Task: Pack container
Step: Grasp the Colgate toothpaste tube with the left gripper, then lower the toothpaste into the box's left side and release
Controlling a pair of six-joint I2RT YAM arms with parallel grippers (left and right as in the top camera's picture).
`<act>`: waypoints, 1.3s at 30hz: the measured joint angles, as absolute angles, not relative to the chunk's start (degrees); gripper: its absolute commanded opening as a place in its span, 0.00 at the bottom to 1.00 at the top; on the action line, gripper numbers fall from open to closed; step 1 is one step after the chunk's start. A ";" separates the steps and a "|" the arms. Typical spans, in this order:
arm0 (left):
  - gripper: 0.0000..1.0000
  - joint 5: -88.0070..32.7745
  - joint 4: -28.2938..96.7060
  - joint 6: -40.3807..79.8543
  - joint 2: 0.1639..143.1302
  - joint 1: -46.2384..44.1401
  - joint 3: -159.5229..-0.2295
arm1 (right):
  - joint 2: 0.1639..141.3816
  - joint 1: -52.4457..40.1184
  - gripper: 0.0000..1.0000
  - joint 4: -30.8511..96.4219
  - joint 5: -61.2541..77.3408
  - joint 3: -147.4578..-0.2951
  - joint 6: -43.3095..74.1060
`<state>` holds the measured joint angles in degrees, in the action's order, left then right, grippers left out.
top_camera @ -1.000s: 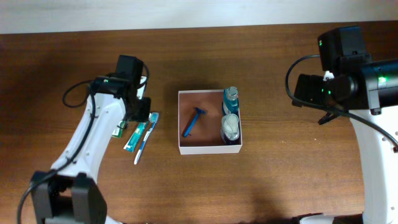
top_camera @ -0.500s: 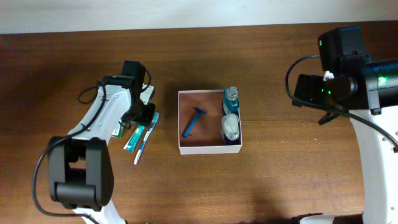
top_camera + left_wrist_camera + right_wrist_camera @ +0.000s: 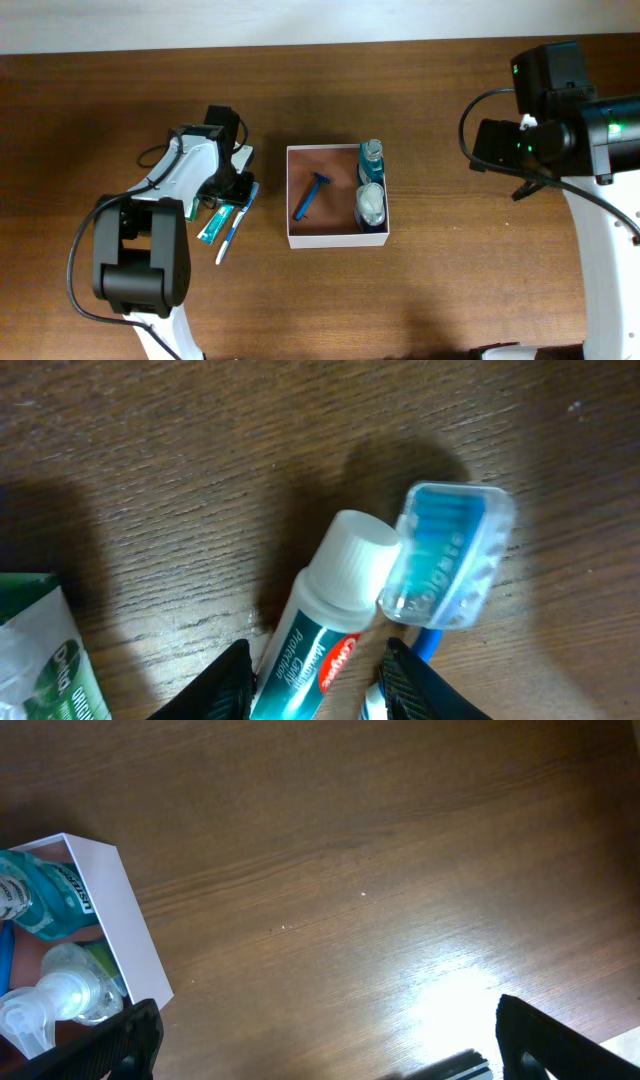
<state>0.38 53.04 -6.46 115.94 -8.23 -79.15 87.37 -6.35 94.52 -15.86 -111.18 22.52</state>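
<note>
The container [image 3: 338, 243], a square white-walled box with a reddish-brown floor, sits mid-table. In it lie a blue razor [image 3: 312, 196], a blue mouthwash bottle [image 3: 371, 160] and a clear spray bottle [image 3: 371, 205]. Left of it lie a toothpaste tube [image 3: 330, 610] and a toothbrush with a clear head cap [image 3: 445, 555]. My left gripper [image 3: 320, 690] is open and low, its fingers on either side of the toothpaste tube. My right gripper [image 3: 330, 1050] is wide open and empty above bare table to the right of the container [image 3: 125, 930].
A green packet [image 3: 50, 650] lies just left of the toothpaste. The toothbrush handle [image 3: 232, 228] lies close beside the tube's right side. The right arm [image 3: 545, 120] hangs over the table's right part. The table is dark brown wood.
My left arm has swung in and its gripper has shifted a little to the right and down over the toothpaste. The right arm and the things in the container have not moved.
</note>
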 measured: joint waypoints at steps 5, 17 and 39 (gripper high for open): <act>0.36 0.38 51.75 -6.46 116.73 -8.23 -79.15 | 87.37 -6.35 0.99 94.52 -15.86 -111.18 22.50; 0.17 0.62 52.99 -6.87 116.75 -8.23 -79.31 | 87.37 -6.35 0.98 94.52 -15.86 -111.18 22.50; 0.05 -28.60 60.40 7.51 101.16 -16.29 -93.84 | 87.37 -6.35 0.98 94.52 -15.86 -111.18 22.50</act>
<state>-28.60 60.40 7.51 101.16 -16.29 -93.84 87.37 -6.35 94.52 -15.86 -111.18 22.50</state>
